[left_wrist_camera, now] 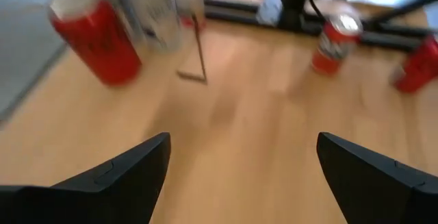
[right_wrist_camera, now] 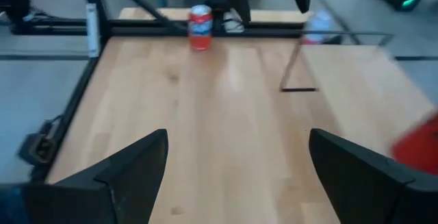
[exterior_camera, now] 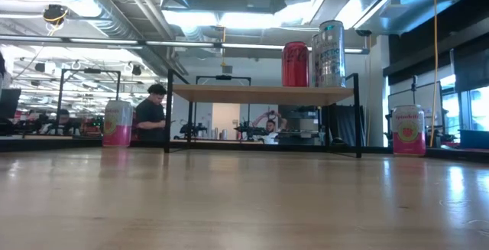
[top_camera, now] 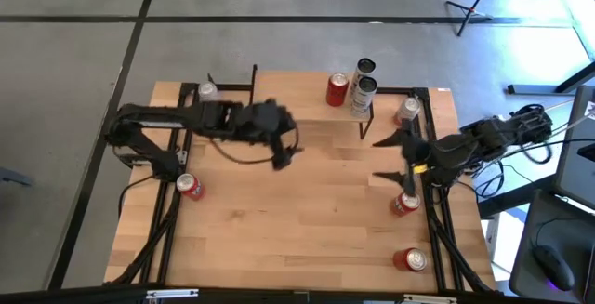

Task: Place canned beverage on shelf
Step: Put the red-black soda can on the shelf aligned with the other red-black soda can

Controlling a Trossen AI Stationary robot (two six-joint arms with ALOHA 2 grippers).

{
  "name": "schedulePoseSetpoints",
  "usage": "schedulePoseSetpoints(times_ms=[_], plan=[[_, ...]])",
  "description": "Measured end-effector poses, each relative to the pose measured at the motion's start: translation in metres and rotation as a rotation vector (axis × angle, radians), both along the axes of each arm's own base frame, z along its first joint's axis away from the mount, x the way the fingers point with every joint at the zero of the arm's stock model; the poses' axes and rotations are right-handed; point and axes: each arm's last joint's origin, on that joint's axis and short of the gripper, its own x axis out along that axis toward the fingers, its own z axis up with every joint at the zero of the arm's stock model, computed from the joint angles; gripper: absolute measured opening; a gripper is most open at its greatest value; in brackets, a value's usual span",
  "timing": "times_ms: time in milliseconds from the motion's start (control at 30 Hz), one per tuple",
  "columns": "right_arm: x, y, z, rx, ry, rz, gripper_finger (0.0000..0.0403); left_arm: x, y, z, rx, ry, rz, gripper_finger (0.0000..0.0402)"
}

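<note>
Nearby, loose cans (top_camera: 190, 186) around shelf (exterior_camera: 260, 93).

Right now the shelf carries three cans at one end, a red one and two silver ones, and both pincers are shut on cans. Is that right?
Not quite. The shelf does carry a red can and two silver cans at one end, but neither pincer holds a can. The wrist views show the left pincer and right pincer open and empty over bare table.

Bright overhead ceiling light; motion-blurred wrist views; glossy tabletop (exterior_camera: 244, 204) glare.
</note>
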Motion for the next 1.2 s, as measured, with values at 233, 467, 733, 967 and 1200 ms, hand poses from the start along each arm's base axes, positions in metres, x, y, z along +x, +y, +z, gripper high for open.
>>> schedulePoseSetpoints(times_ms=[233, 467, 733, 967, 1200], plan=[[0.041, 0.020, 0.004, 0.056, 0.135, -0.059, 0.0342, -0.066, -0.032, -0.002, -0.102, -0.064, -0.054, 0.0355], [0.068, 0.036, -0.003, 0.255, 0.301, -0.127, 0.0342, -0.111, -0.047, -0.002, -0.215, -0.130, -0.089, 0.0355], [0.069, 0.061, -0.018, 0.513, 0.481, -0.150, 0.0342, -0.119, -0.062, -0.004, -0.245, -0.116, -0.195, 0.0355], [0.034, 0.081, -0.029, 0.505, 0.664, -0.320, 0.0342, -0.120, -0.070, -0.005, -0.241, -0.103, -0.238, 0.0355], [0.005, 0.099, -0.033, 0.535, 0.725, -0.469, 0.0342, -0.121, -0.072, -0.005, -0.241, -0.101, -0.244, 0.0355]])
